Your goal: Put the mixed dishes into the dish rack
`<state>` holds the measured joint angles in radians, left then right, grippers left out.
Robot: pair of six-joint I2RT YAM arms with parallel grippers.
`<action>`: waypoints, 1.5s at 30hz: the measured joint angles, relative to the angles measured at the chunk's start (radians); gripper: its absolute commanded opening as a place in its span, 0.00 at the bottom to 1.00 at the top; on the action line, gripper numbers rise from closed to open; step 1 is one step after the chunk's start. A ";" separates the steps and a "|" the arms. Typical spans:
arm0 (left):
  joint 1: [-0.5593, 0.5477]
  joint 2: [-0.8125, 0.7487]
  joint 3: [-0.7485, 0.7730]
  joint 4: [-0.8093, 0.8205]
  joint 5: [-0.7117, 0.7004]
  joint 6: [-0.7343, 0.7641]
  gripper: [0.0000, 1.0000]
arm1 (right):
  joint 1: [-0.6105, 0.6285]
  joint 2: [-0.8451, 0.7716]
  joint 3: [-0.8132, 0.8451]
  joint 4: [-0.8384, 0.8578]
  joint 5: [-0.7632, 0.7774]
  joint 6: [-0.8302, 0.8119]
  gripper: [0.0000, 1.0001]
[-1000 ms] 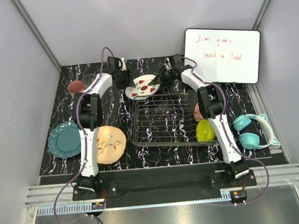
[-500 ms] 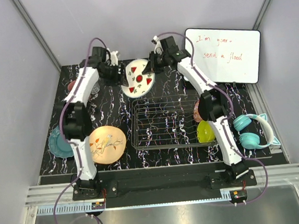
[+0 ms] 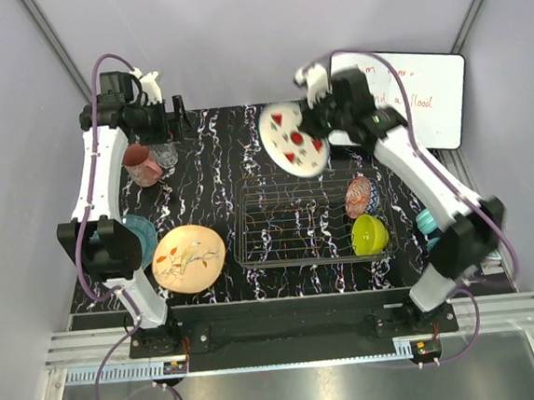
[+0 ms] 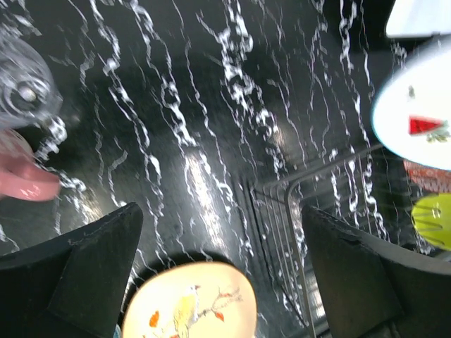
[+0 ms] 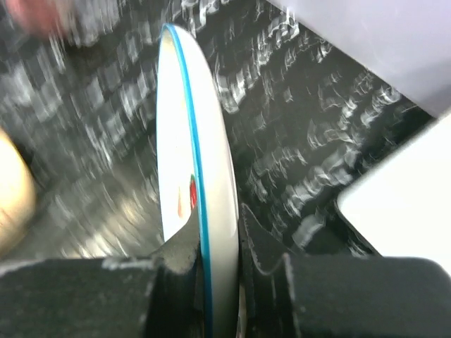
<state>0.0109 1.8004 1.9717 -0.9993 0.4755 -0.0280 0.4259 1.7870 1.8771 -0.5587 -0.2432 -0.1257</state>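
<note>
- While the right gripper (image 3: 324, 123) pinches the rim of the white round plate with red watermelon marks (image 3: 294, 139), the plate hangs in the air, tilted on edge, just left of that hand.
- Right wrist view: the fingers (image 5: 184, 243) sit on either side of the plate's blue-edged rim, and the plate sticks out ahead of the hand.
- Rectangular dark wire dish rack (image 3: 279, 229): on the table below the right hand, on its near side.
- Lime-green bowl (image 3: 368, 234) and red-white patterned bowl (image 3: 358, 195): at the rack's right end, under the right arm.
- Left gripper (image 3: 178, 112): jaws spread wide, nothing held, raised at the far left.
- Pink mug (image 3: 138, 164) and clear glass (image 3: 163, 156): just beside each other, below the left hand.
- Round peach bird-pattern plate (image 4: 187, 303): on the table between the left fingers in the wrist view.
- Round teal plate (image 3: 145, 234): partly hidden by the left arm.
</note>
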 measured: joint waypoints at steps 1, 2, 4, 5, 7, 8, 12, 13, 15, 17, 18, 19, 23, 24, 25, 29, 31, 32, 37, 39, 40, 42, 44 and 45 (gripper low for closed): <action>-0.004 0.000 -0.006 -0.013 0.001 0.003 0.99 | 0.011 -0.099 -0.141 0.037 0.021 -0.076 0.00; -0.006 0.000 -0.013 -0.023 0.002 0.005 0.99 | 0.022 -0.198 -0.270 0.063 0.039 -0.148 0.00; -0.012 -0.001 -0.025 -0.041 0.003 0.006 0.99 | 0.043 -0.374 -0.463 0.074 0.057 -0.267 0.00; -0.013 -0.001 -0.030 -0.049 0.004 0.007 0.99 | 0.051 -0.438 -0.509 0.058 0.059 -0.314 0.00; -0.014 -0.004 -0.039 -0.058 0.004 0.009 0.99 | 0.055 -0.517 -0.534 0.033 0.057 -0.392 0.00; -0.014 -0.006 -0.044 -0.060 0.004 0.010 0.99 | 0.055 -0.551 -0.536 0.032 0.055 -0.439 0.00; -0.014 -0.014 -0.055 -0.064 0.003 0.009 0.99 | 0.050 -0.678 -0.582 0.075 0.035 -0.612 0.00; -0.014 -0.016 -0.061 -0.062 0.003 0.009 0.99 | 0.050 -0.703 -0.598 0.075 0.023 -0.658 0.00; -0.014 -0.021 -0.073 -0.063 0.003 0.009 0.99 | 0.050 -0.739 -0.625 0.059 0.002 -0.756 0.00; -0.014 -0.023 -0.085 -0.062 0.003 0.009 0.99 | 0.050 -0.747 -0.636 0.027 -0.009 -0.835 0.00; -0.014 -0.023 -0.090 -0.063 0.003 0.010 0.99 | 0.050 -0.743 -0.636 0.007 -0.010 -0.872 0.00; -0.014 -0.023 -0.093 -0.063 0.003 0.009 0.99 | 0.050 -0.737 -0.636 -0.013 -0.010 -0.907 0.00; -0.014 -0.023 -0.097 -0.063 0.003 0.009 0.99 | 0.050 -0.724 -0.660 -0.062 -0.004 -1.006 0.00; -0.014 -0.023 -0.097 -0.062 0.003 0.009 0.99 | 0.050 -0.723 -0.669 -0.071 -0.005 -1.020 0.00; -0.014 -0.023 -0.097 -0.062 0.002 0.009 0.99 | 0.050 -0.722 -0.679 -0.077 -0.005 -1.032 0.00; -0.014 -0.023 -0.097 -0.062 -0.001 0.009 0.99 | 0.050 -0.703 -0.709 -0.082 -0.008 -1.059 0.00; -0.014 -0.023 -0.097 -0.062 -0.001 0.009 0.99 | 0.050 -0.689 -0.717 -0.082 -0.012 -1.064 0.00; -0.014 -0.023 -0.097 -0.062 -0.001 0.009 0.99 | 0.050 -0.683 -0.720 -0.082 -0.013 -1.066 0.00; -0.014 -0.023 -0.097 -0.062 0.000 0.009 0.99 | 0.050 -0.645 -0.732 -0.078 -0.015 -1.071 0.00; -0.014 -0.023 -0.097 -0.062 0.000 0.009 0.99 | 0.050 -0.631 -0.742 -0.067 -0.021 -1.071 0.00; -0.014 -0.023 -0.097 -0.062 0.000 0.009 0.99 | 0.050 -0.624 -0.747 -0.062 -0.026 -1.071 0.00; -0.014 -0.023 -0.097 -0.062 0.000 0.009 0.99 | 0.050 -0.611 -0.759 -0.048 -0.035 -1.071 0.00; -0.014 -0.023 -0.097 -0.061 0.000 0.009 0.99 | 0.050 -0.596 -0.766 -0.035 -0.040 -1.071 0.00; -0.014 -0.023 -0.097 -0.062 0.000 0.009 0.99 | 0.050 -0.587 -0.768 -0.029 -0.041 -1.071 0.00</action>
<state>-0.0029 1.7779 1.8748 -1.0611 0.4755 -0.0193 0.4755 1.1999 1.1091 -0.5877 -0.2844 -1.1965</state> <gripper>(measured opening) 0.987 0.187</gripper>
